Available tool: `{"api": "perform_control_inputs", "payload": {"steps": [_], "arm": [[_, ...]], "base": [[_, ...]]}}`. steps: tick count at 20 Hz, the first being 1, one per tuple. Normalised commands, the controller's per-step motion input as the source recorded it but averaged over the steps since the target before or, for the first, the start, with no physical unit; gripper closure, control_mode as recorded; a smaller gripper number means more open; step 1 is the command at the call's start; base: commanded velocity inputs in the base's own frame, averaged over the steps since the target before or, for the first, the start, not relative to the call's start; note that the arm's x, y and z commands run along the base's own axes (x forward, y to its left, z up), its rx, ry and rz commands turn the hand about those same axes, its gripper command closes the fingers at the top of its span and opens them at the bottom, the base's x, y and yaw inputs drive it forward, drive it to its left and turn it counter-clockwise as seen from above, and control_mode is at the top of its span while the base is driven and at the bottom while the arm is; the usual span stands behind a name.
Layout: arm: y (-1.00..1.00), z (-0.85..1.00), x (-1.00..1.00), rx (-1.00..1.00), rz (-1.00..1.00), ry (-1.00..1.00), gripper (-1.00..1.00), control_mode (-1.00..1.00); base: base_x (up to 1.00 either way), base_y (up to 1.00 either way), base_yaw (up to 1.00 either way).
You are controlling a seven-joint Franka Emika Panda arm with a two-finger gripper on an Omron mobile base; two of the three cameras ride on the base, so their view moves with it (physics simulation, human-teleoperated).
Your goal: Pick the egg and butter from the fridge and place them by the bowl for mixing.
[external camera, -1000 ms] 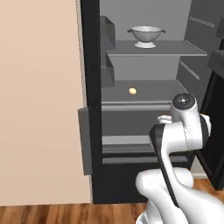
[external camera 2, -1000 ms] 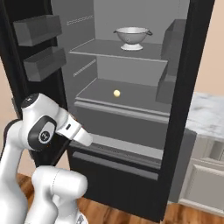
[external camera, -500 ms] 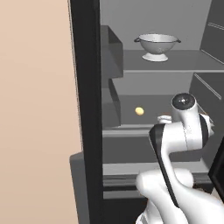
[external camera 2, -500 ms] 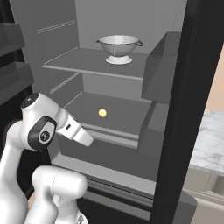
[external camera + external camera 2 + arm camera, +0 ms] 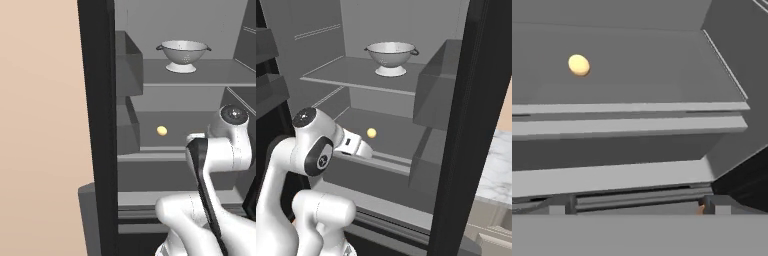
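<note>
**Spotter:** What do you have in front of you?

**Operator:** I'm parked at the tall black fridge point(image 5: 97, 100) with its door open. The small pale-yellow egg point(image 5: 161, 131) lies alone on the grey middle shelf point(image 5: 401, 137), well back from the front lip. In the hand view the egg point(image 5: 579, 65) sits up and to the left, so my wrist is aimed lower and to the right of it, at the shelf front.

**Spotter:** And the fingers?

**Operator:** The 2 dark fingertips point(image 5: 716, 210) barely peek in at the bottom of the hand view, set wide apart with nothing between them. I read the white arm's gripper point(image 5: 635, 212) as released and empty, which suits an approach: the jaws need to straddle the egg before they close.

**Spotter:** Butter? Bowl?

**Operator:** I can't pick out a yellow block on any shelf I see, and the mixing bowl isn't in front of me either. The white footed metal colander point(image 5: 391, 56) on the upper shelf point(image 5: 195, 77) isn't the bowl, so I leave it.

**Spotter:** What's next, in your view?

**Operator:** I judge this as the reach for the egg, with nothing delivered yet. I'd lift the hand over the shelf lip and swing it left. The egg is round and may roll if I nudge it.
</note>
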Motion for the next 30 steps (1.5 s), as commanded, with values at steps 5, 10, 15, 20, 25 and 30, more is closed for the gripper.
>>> {"api": "perform_control_inputs", "payload": {"steps": [5,10,15,20,25,30], "arm": [[0.08,0.00,0.22,-0.01,0.05,-0.02,-1.00,-1.00],[0.00,0.00,0.55,0.03,0.09,0.00,-1.00,-1.00],[0.03,0.00,0.02,0.09,0.29,-0.04,-1.00,-1.00],[0.09,0.00,0.02,0.00,0.14,-0.05,-1.00,-1.00],[0.11,0.00,0.47,0.00,0.00,0.05,-1.00,-1.00],[0.20,0.00,0.78,0.00,0.00,0.03,-1.00,-1.00]], "base": [[0.00,0.00,0.00],[0.00,0.00,0.00],[0.00,0.00,0.00],[0.00,0.00,0.00],[0.00,0.00,0.00],[0.00,0.00,0.00]]}}
